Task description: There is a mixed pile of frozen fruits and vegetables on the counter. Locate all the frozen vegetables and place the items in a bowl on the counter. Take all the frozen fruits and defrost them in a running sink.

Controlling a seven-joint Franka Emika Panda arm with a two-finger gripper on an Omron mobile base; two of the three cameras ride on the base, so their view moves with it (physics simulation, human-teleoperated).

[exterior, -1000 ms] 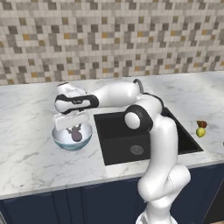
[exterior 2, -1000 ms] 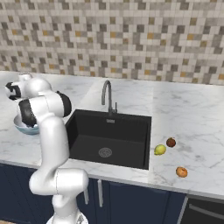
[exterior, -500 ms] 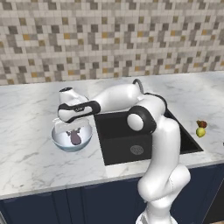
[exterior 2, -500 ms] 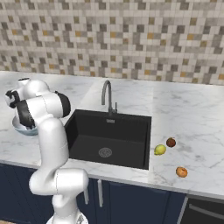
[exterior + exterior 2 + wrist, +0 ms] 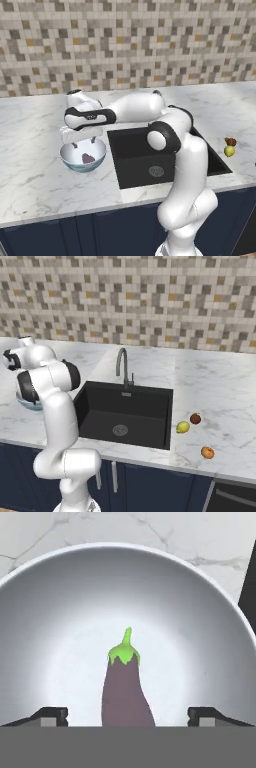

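We see a white marble counter with grey veins (image 5: pixel 35 165) over dark navy cabinets, a mosaic tile wall of beige, grey and amber squares behind it, and a black rectangular sink (image 5: pixel 127 413) with a curved grey faucet (image 5: pixel 121 363). At the left, the two-finger gripper (image 5: pixel 83 143) hangs over the pale blue-white glossy bowl (image 5: pixel 70 159), its jaws spread wide and empty. A dark purple eggplant with a green cap (image 5: pixel 125 692) lies in the bowl, its lower end cut off in the hand view. Right of the sink sit a yellow-green ball (image 5: pixel 183 427), a dark reddish-brown lump (image 5: pixel 195 418) and an orange-brown piece (image 5: pixel 207 452). No writing shows.
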